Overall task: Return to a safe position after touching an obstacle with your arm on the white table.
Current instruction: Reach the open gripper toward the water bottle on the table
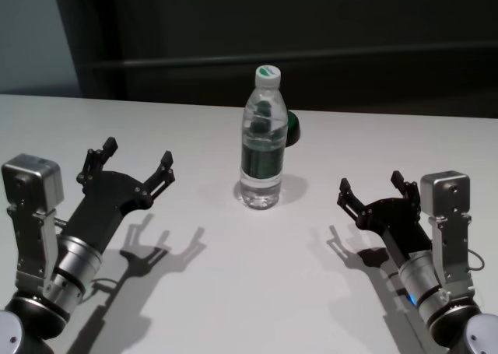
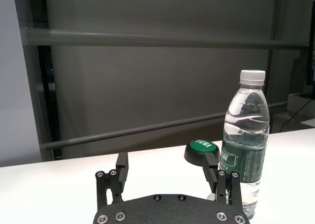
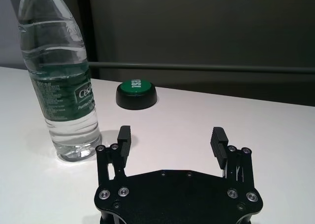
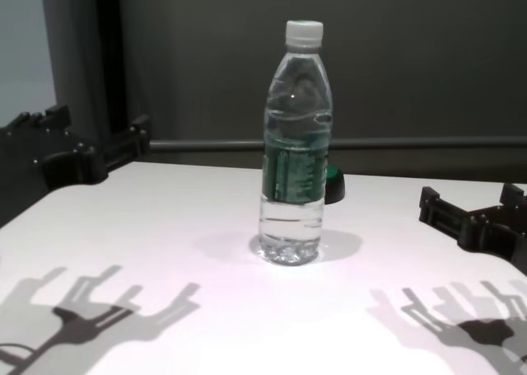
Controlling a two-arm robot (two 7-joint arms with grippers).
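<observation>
Between two spread pincers, left [image 1: 135, 163] and right [image 1: 372, 189], upright bottle [image 1: 263, 140] fronting green button [image 3: 137, 93].

The water bottle [image 4: 295, 144] is standing upright at the centre of the white table [image 4: 165, 227], capped. A green button [image 4: 333, 183] is sitting just behind it. The left gripper [image 4: 82, 144] and right gripper [image 4: 471, 213] are hovering well apart from the bottle, fingers spread.

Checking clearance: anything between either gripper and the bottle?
Nothing visible. Left gripper and right gripper, both open, flank the bottle with bare table between. The button sits behind the bottle.
</observation>
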